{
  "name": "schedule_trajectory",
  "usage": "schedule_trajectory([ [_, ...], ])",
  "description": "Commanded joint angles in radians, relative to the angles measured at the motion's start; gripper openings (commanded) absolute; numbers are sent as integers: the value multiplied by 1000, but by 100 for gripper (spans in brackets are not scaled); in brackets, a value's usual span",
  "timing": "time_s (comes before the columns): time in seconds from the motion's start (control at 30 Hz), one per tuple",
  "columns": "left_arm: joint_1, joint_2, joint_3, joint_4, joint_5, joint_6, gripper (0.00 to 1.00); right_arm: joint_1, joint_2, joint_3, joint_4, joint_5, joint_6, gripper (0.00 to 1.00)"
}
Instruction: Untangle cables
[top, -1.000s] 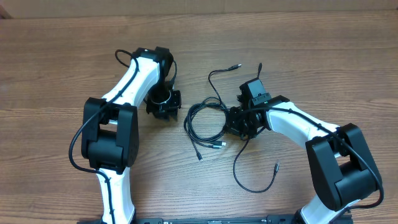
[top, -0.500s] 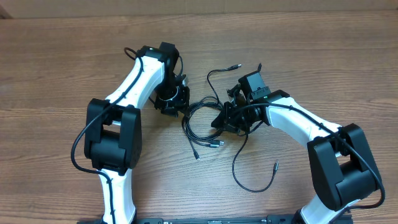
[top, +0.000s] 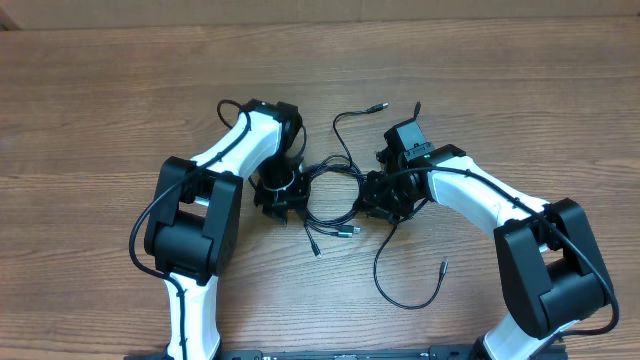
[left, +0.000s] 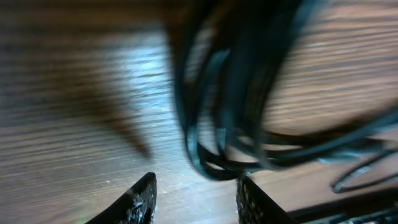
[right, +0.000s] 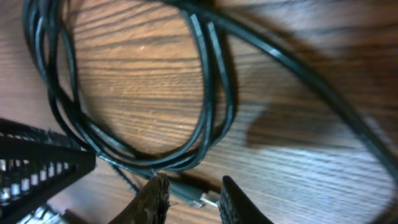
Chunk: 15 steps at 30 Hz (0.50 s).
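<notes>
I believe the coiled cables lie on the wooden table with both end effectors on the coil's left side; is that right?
Not quite. The overhead view shows the coiled cables on the wooden table between the two: the left end effector on the coil's left side, the right end effector on its right.

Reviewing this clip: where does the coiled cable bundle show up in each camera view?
Overhead: the coiled cables lie near the middle of the picture.
Left wrist: the same cables, blurred and dark, run from upper centre to the right edge.
Right wrist: they loop across the left and centre.
Shared landmark: the wood-grain table under them in all three views.
</notes>
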Motion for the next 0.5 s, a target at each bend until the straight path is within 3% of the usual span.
schedule_trajectory([
  [0.0, -3, -37, -49, 27, -69, -90, 42, -7, 8, 24, 5, 49, -5, 27],
  [0.3, -2, -37, -87, 60, -278, -206, 46, -6, 9, 24, 23, 130, -5, 31],
  [0.47, 12, -37, -62, 6, -145, -109, 42, -6, 9, 24, 31, 122, 0, 34],
])
